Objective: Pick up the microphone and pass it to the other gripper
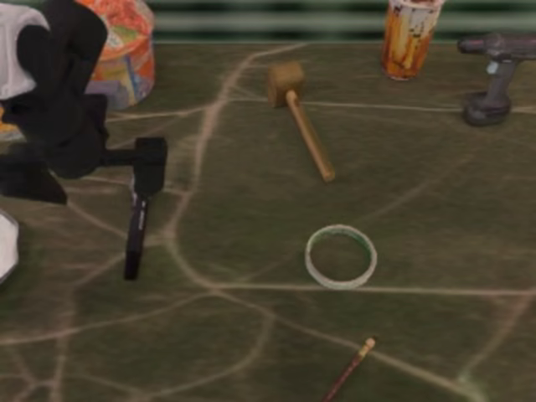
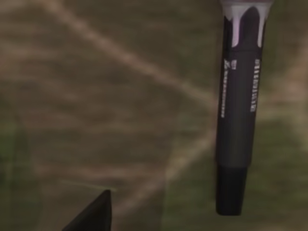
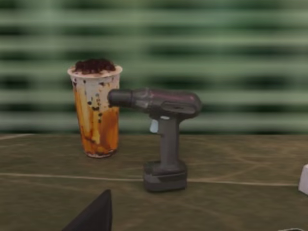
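While the microphone (image 1: pixel 136 230) lies flat on the worktop (image 1: pixel 419 251), well apart from the wooden mallet (image 1: pixel 300 117), left claw (image 1: pixel 149 167) hovers over its head end, presumably lining up; whether it's open, I cannot tell.

The microphone (image 2: pixel 237 120) lies on the cracked green table (image 2: pixel 96 96), one dark claw fingertip (image 2: pixel 94 214) nearby.

White lettering on the microphone (image 2: pixel 237 115) handle (too blurred to read)

Overhead view; 2 low wrist views
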You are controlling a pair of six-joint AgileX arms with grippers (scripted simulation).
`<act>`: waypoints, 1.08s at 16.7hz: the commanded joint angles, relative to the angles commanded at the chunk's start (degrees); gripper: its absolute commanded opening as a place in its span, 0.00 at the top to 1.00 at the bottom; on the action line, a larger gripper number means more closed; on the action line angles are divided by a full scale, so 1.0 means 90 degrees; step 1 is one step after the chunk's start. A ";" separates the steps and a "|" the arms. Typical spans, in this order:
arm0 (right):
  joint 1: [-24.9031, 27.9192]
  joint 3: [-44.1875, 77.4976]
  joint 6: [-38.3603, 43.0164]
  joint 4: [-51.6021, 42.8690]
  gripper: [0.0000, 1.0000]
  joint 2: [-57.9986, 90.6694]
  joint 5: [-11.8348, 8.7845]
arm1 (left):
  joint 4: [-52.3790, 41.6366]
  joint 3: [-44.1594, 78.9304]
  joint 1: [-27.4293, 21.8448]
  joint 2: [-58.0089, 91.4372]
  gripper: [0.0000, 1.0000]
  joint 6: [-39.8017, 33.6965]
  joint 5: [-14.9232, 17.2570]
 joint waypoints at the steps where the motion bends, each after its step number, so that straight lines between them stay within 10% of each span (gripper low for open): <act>1: 0.0000 0.0000 0.0000 0.0000 0.00 0.0000 0.0000 | -0.0144 0.0183 -0.0036 0.0276 0.00 -0.0034 0.0000; 11: 0.0000 0.0000 0.0000 0.0000 0.00 0.0000 0.0000 | -0.0265 0.0401 -0.0069 0.0768 0.00 -0.0075 -0.0002; 18: 0.0000 0.0000 0.0000 0.0000 0.00 0.0000 0.0000 | 0.1472 -0.0214 -0.0115 0.1834 0.00 -0.0093 0.0004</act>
